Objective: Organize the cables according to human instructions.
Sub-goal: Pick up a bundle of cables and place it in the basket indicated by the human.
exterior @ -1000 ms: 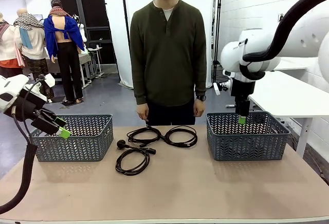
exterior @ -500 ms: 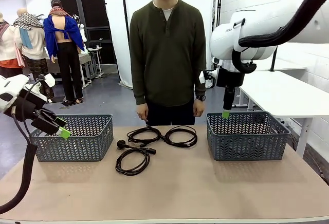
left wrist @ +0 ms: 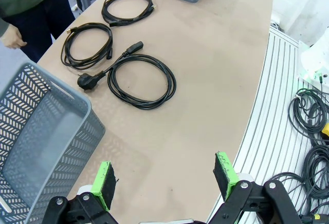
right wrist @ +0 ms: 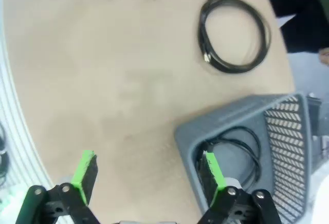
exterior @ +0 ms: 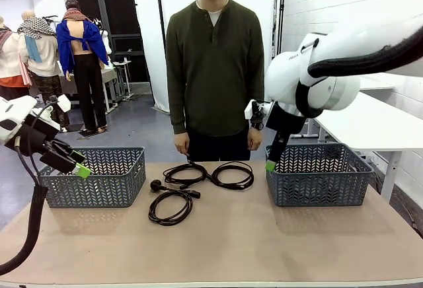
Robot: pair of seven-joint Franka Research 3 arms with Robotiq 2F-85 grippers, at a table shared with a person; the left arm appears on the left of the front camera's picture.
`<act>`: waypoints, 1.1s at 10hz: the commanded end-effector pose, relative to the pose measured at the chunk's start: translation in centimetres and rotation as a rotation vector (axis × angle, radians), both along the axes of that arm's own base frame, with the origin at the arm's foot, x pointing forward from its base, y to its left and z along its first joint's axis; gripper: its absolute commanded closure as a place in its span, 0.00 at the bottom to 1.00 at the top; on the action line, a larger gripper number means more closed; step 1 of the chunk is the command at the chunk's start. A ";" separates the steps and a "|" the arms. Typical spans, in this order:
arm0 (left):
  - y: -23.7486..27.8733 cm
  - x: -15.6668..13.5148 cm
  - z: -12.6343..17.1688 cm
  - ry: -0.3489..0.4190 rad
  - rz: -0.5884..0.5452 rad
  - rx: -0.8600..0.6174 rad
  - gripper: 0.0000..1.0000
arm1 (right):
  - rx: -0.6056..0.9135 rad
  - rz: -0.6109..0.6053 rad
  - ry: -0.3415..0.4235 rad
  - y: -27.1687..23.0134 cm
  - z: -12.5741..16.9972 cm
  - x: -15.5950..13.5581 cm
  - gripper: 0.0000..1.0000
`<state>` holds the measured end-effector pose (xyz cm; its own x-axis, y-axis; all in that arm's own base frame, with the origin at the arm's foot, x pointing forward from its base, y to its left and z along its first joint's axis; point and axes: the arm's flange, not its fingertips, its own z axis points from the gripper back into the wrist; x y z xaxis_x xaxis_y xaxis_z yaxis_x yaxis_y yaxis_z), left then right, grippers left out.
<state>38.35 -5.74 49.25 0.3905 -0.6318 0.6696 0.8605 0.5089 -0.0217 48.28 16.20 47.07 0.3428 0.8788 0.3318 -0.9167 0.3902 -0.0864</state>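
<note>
Hanging wide open and empty, the right claw [exterior: 271, 166] is at the basket [right wrist: 290, 152] rim, one cable [right wrist: 254, 152] inside under it. Three more cables [left wrist: 85, 81] wait on the counter [exterior: 264, 248] beside it.

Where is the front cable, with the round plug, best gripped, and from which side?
Probably pinch the cable on its loop's robot-side arc, from straight above, jaws across the strands. The coil lies flat, strands bunch there, bare table flanks them, and both plugs lie on the far side.
</note>
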 end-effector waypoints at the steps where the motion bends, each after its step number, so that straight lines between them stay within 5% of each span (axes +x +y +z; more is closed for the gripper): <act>1: 0.2 0.3 -0.1 -0.010 -0.022 -0.016 0.00 | 0.071 0.021 -0.045 0.2 -1.8 -1.8 0.00; 4: 0.2 0.3 -0.1 -0.010 -0.022 -0.016 0.00 | 0.075 0.084 -0.022 1.0 -2.7 -2.7 0.00; 5: 0.2 0.3 -0.1 -0.010 -0.022 -0.016 0.00 | 0.047 0.001 -0.008 1.5 -2.0 -2.2 0.00; 11: 0.2 0.3 -0.1 -0.010 -0.022 -0.016 0.00 | 0.047 0.001 -0.008 1.5 -2.0 -2.2 0.00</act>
<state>38.35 -5.73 49.25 0.3907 -0.6317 0.6695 0.8605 0.5090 -0.0218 46.01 17.65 44.83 0.3339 0.8646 0.3756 -0.9198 0.3860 -0.0710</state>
